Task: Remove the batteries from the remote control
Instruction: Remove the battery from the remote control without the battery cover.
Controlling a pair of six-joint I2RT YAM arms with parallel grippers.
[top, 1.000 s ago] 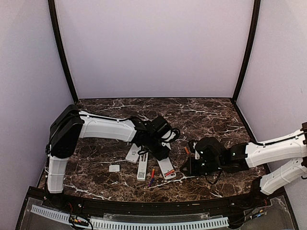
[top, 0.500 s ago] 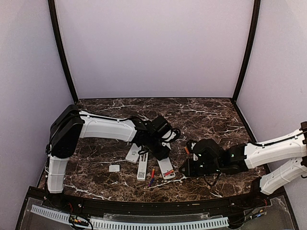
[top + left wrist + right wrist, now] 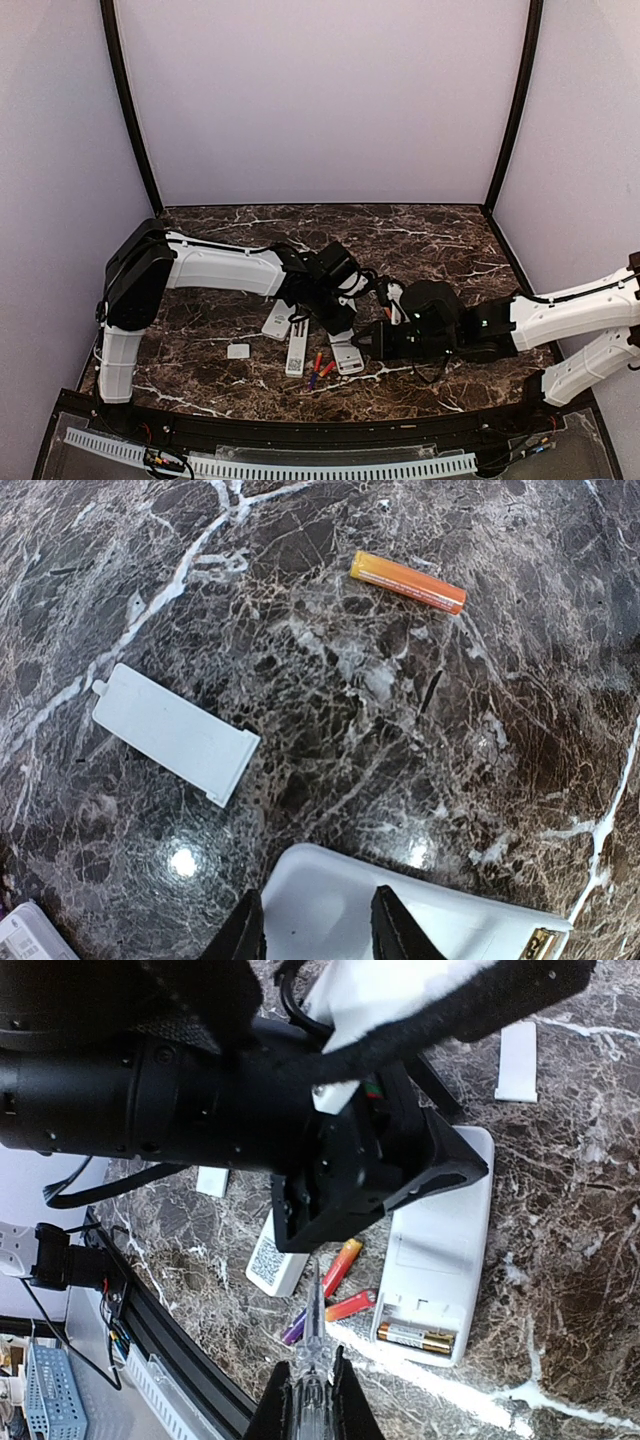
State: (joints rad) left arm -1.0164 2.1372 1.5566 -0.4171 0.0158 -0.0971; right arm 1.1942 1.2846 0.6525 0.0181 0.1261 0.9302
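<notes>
Inside the remote (image 3: pixel 445 1240) one battery (image 3: pixel 415 1336) sits in its bay, with loose batteries (image 3: pixel 338 1268) just beside it. Left end effector (image 3: pixel 315 928) clamps the remote and right end effector (image 3: pixel 305 1405) is clenched on a thin pick (image 3: pixel 312 1355). The robot should probably lever under the cell's end, slowly.

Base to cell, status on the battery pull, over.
Left end effector clamped on remote. Right end effector shut on thin tool. One battery seated, loose batteries alongside. Nothing blocking access.

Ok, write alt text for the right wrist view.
A white remote, held by the left gripper, lies open on the marble tabletop with one gold battery inside. The right gripper holds a clear pick; loose orange and purple batteries lie alongside.
</notes>
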